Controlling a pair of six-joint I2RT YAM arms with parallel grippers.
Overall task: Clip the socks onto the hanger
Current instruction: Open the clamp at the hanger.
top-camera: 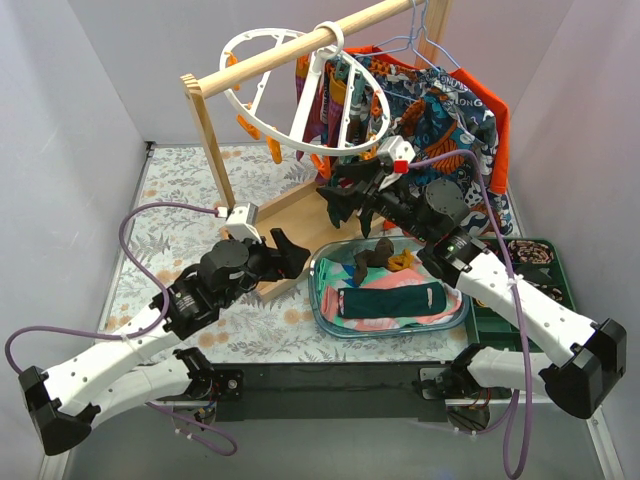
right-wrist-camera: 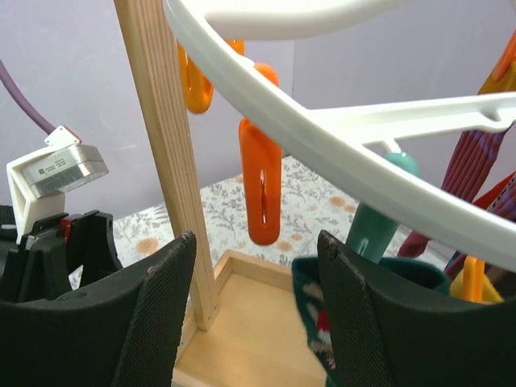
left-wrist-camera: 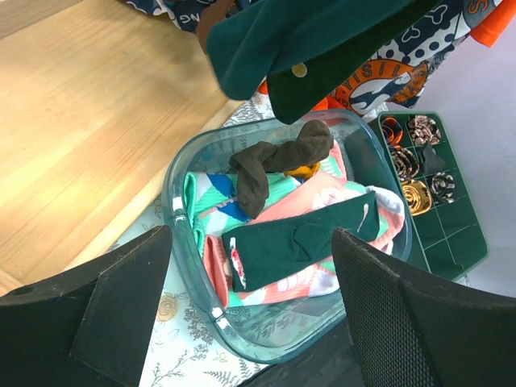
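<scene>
Tool on right arm (right-wrist-camera: 256, 240) stood spread, empty, raised beside orange peg (right-wrist-camera: 260, 185) of hanger (right-wrist-camera: 322, 129). Left tool (left-wrist-camera: 251, 235) hovered spread beside bin (left-wrist-camera: 181, 173).

One white ring hanger (right-wrist-camera: 322, 139), one wooden rail (top-camera: 215, 78), one patterned shirt (top-camera: 460, 110), one clear bin (left-wrist-camera: 172, 201), one green tray (left-wrist-camera: 466, 242), several hanging socks (left-wrist-camera: 306, 32), one binned teal sock (left-wrist-camera: 302, 246), one brown sock (left-wrist-camera: 274, 161).

A: What sort of place is shown?
B: Robot lab test cell. Left arm (top-camera: 110, 360) & right arm (top-camera: 530, 310) are bolted to a black base bar (top-camera: 330, 385); a purple cable (top-camera: 170, 205) is run over a table (top-camera: 180, 170) w/ floral cloth, boxed in by plain white panels (top-camera: 70, 120).
A: Home-like?
B: Props only are seen: wooden rail (top-camera: 212, 78), hanger (top-camera: 312, 80), clear tub (left-wrist-camera: 171, 197).
</scene>
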